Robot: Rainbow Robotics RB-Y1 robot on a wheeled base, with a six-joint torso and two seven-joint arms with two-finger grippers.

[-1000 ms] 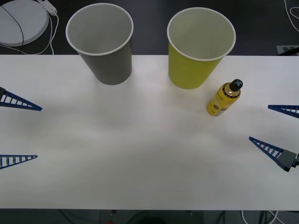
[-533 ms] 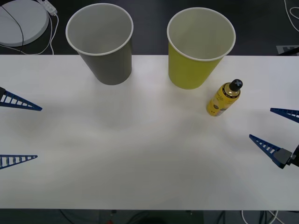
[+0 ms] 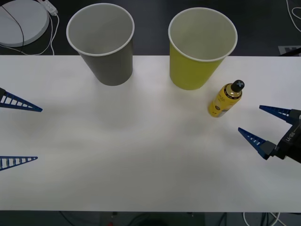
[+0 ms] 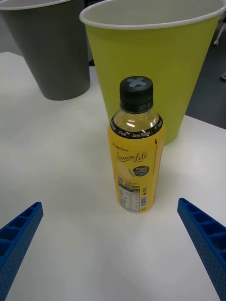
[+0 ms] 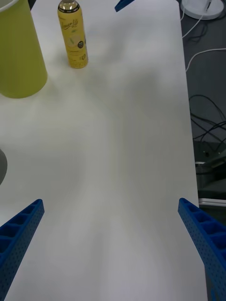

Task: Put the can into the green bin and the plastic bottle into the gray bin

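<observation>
Front view: the small plastic bottle (image 3: 225, 99) of yellow liquid with a black cap stands upright on the white counter (image 3: 141, 155), just beside the large yellow-green paper bin (image 3: 201, 49). The large gray paper bin (image 3: 103, 44) stands apart, on the far side of the green one from the bottle. The right tool (image 3: 258, 125) is near the bottle, fingers spread, holding nothing. The left tool (image 3: 28, 134) waits well apart, also released.

Right wrist view: the bottle (image 4: 135, 150) stands between the spread blue fingers (image 4: 202, 235), untouched, in front of the green bin (image 4: 160, 61).

Left wrist view: the bottle (image 5: 73, 35) is far off beside the green bin (image 5: 19, 51).
</observation>
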